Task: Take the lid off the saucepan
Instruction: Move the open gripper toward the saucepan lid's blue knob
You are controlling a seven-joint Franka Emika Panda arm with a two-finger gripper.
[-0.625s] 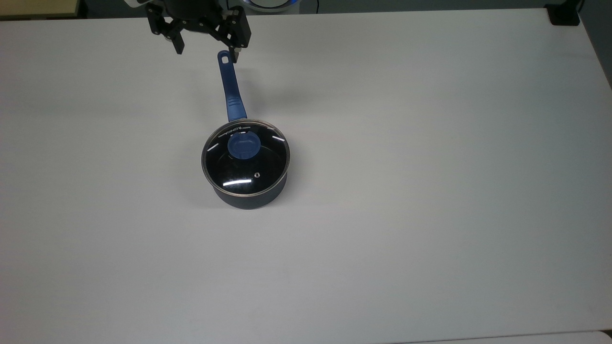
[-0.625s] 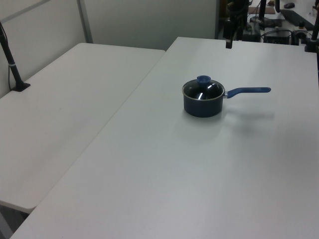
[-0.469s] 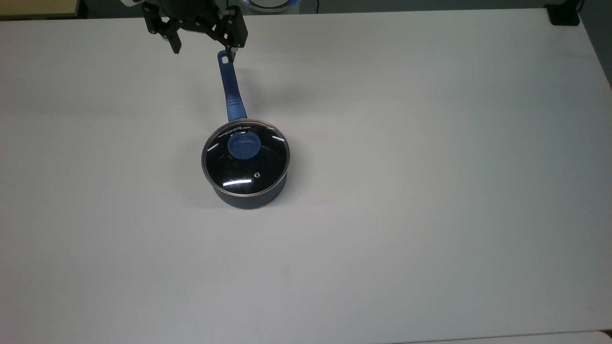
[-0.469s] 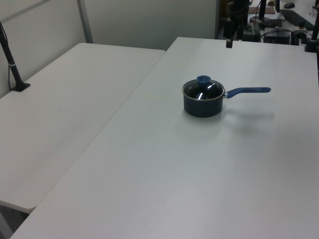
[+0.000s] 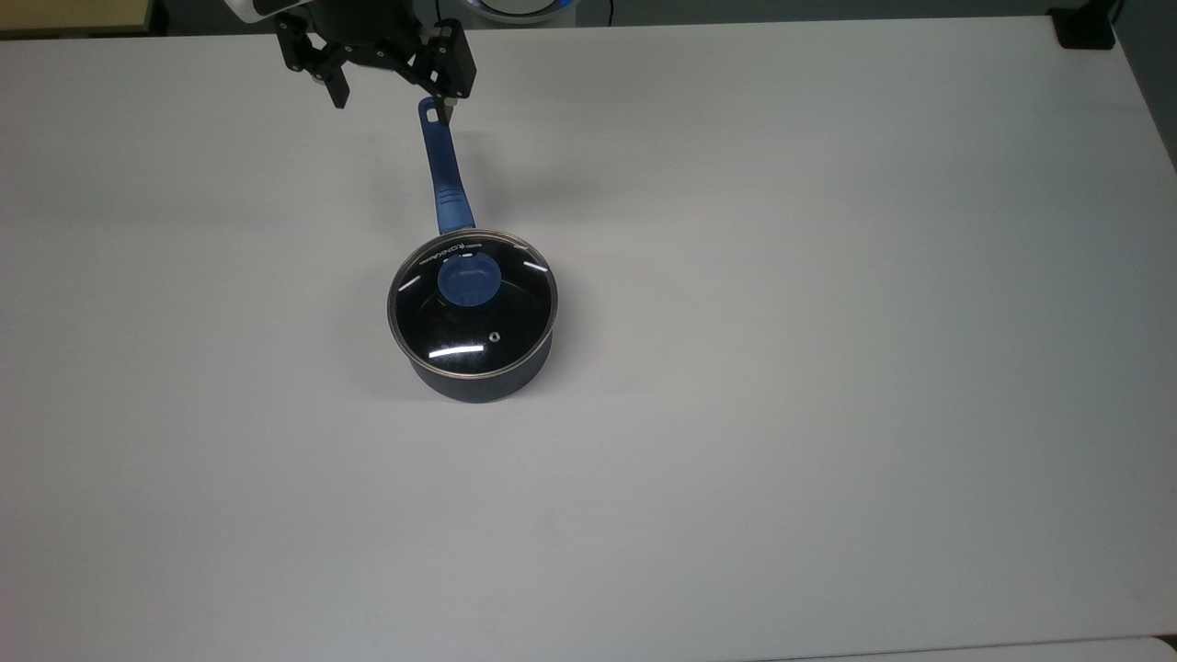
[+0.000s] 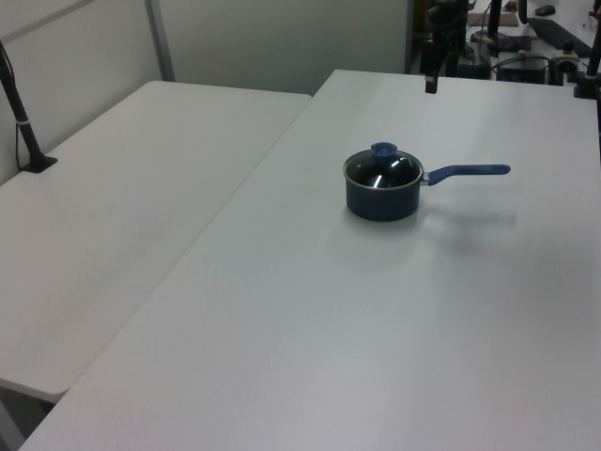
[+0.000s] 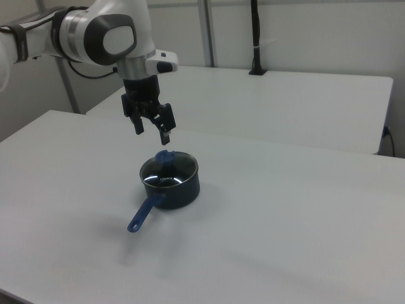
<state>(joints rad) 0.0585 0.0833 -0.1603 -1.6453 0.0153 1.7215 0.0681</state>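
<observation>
The lid [image 5: 473,307] sits seated on the saucepan [image 5: 478,372] mid-table, knob [image 5: 468,279] untouched. Your gripper [image 5: 391,99], fingers spread wide and empty, has barely drifted in the last half second, hanging high near the handle's [image 5: 443,165] end, so the approach remains ahead.

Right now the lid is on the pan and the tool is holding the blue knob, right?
Not quite. The lid is on the pan, but the tool is open and up in the air, not touching the knob. The right view shows the gap.
</observation>
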